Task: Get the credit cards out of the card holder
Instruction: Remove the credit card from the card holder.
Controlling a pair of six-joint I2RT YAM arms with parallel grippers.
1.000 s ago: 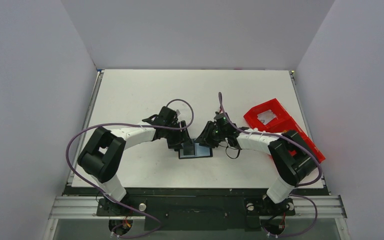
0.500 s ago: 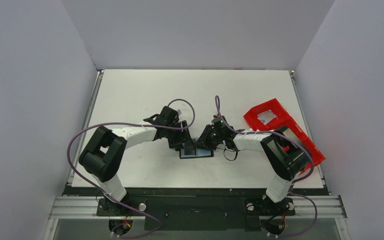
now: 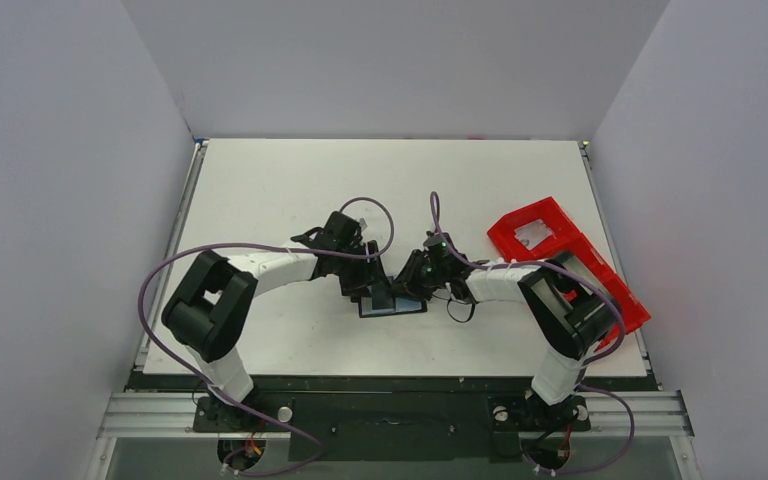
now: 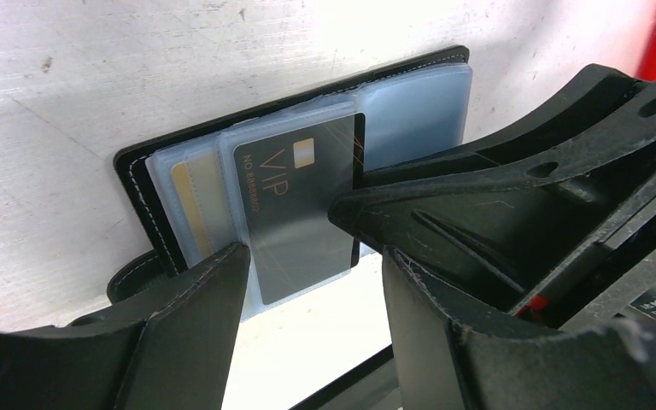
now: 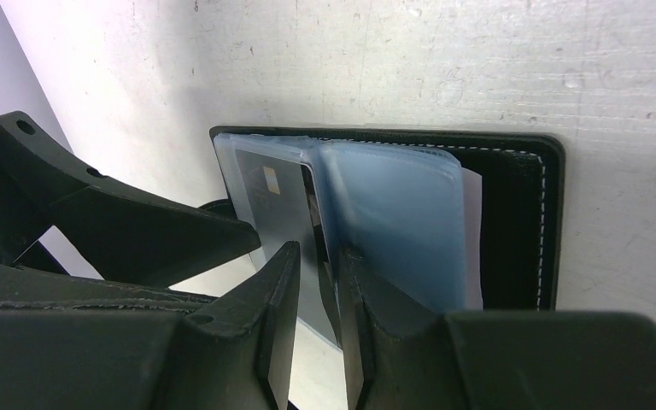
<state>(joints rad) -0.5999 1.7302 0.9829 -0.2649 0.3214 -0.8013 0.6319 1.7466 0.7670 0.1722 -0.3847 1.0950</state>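
Overhead, a white, scuffed counter is seen, enclosed by plain pale walls. Just off centre toward 6 o'clock, the card holder is laid open: black stitched cover, translucent blue-grey sleeves. A glossy dark VIP card is pinched by the right jaws. The left jaws are spread wide at the holder's 9 o'clock side.

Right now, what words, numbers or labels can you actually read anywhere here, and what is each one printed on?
"VIP": on the dark card in the open card holder.
A small line beginning "NO" with digits, beside it on the same card: too blurred to read in full.
White print on the black housing at the lower right of the left wrist view: too small to read.
Nothing else is legible.
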